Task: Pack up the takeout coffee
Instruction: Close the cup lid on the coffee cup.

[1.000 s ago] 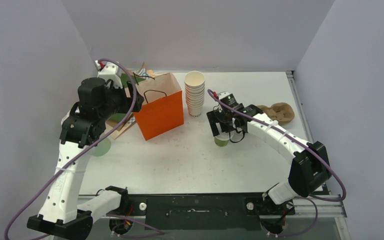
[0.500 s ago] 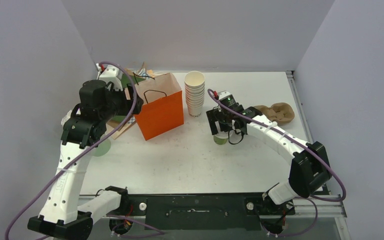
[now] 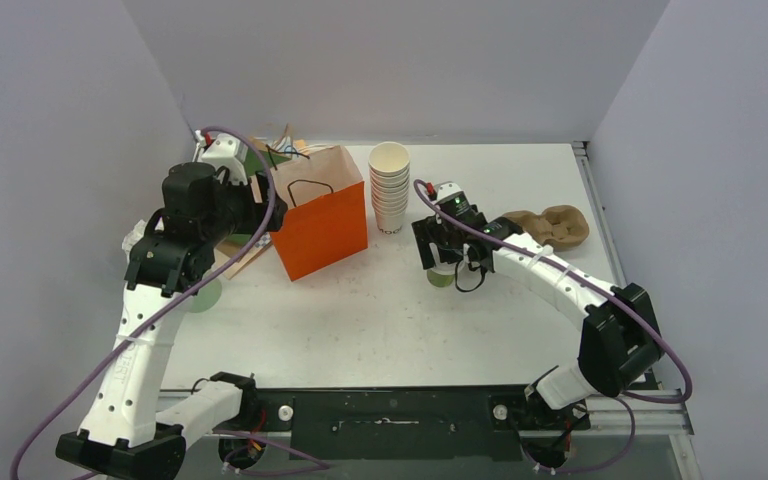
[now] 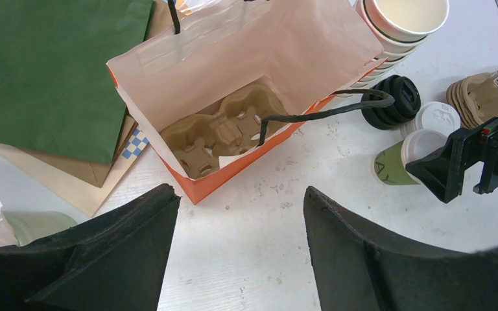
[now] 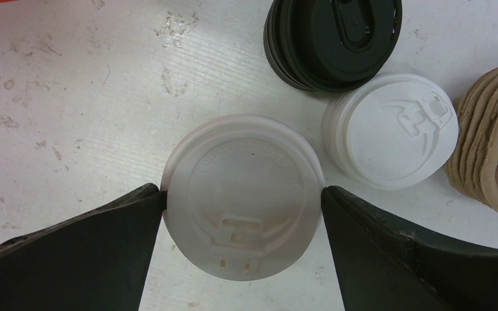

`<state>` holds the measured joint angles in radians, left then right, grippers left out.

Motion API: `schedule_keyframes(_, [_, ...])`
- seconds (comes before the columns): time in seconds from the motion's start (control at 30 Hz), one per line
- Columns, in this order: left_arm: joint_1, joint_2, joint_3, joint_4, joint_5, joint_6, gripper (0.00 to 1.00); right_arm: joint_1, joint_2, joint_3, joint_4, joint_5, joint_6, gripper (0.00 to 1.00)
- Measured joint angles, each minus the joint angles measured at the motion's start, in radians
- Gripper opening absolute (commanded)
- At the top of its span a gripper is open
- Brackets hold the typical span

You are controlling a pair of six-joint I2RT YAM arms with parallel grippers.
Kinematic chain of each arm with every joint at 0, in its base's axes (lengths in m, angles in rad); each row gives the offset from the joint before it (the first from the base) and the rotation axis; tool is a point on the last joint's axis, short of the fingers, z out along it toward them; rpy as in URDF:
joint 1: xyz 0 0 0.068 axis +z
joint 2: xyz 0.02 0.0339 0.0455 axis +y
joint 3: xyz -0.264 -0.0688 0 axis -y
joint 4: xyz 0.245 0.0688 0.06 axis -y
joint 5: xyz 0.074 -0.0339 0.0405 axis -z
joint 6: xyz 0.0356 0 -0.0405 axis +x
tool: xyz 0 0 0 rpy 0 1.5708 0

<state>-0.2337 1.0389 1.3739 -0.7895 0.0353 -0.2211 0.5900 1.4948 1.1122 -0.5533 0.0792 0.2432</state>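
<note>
A takeout coffee, an olive-green paper cup with a white lid, sits right of centre. My right gripper reaches down over it, and both fingertips press the lid's rim from opposite sides. I cannot tell whether the cup is off the table. The orange paper bag stands open at the back left, with a brown pulp cup carrier on its floor. My left gripper hovers open and empty above the table in front of the bag; seen from above, that gripper is at the bag's left side.
A stack of lidless white cups stands right of the bag. Stacked black lids and white lids lie just behind the held cup, beside stacked pulp carriers. Flat green and brown bags lie left of the orange bag. A pale green cup is at the left.
My right gripper has shifted slightly back and to the left, and the cup has shifted with it. The left arm has edged a little nearer the bag.
</note>
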Motion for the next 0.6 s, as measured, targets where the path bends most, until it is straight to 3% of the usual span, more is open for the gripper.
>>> schedule_keyframes(0.6, [0.001,0.0,-0.005,0.0,0.0,0.0,0.68,-0.001,-0.003,0.079,-0.14,-0.034,0.007,0.86])
